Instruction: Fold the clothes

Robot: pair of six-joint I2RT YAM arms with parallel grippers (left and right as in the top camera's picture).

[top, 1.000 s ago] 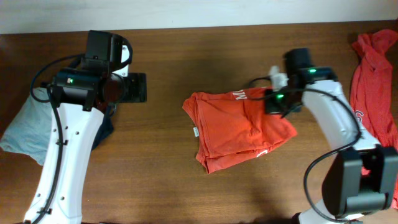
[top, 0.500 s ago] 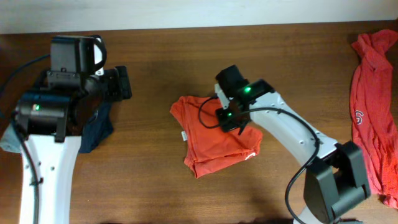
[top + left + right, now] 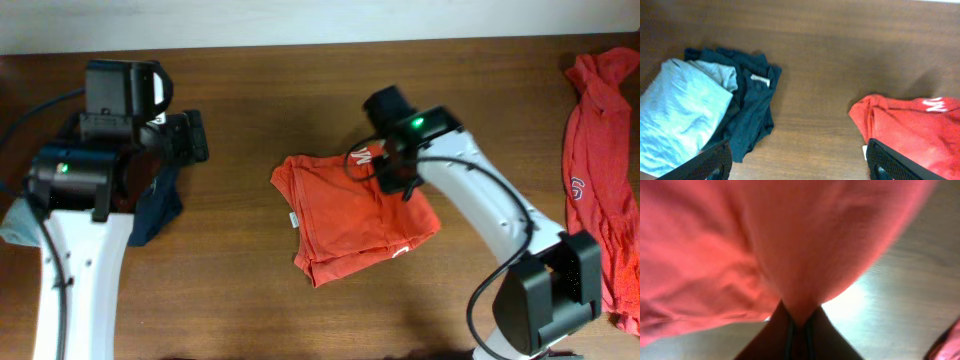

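My right gripper (image 3: 799, 322) is pinching the shirt (image 3: 345, 225) at its far edge, mid-table; the cloth is lying leftward and nearward from those jaws. My left gripper (image 3: 800, 167) is hanging spread, well apart.

Dark brown wood tbl (image 3: 250, 310) w/ pale wall strip (image 3: 300, 18) along far edge.

Right claw hauling the shirt's edge leftward

The right claw (image 3: 385, 172) is carrying the right edge of the orange-red T-shirt (image 3: 345, 215) from the far right side to over its middle, and the whole shirt is sliding left across the bench (image 3: 250, 290). The left claw (image 3: 192, 138) is drawing back leftward, uncovering more of the navy garment (image 3: 155, 205).
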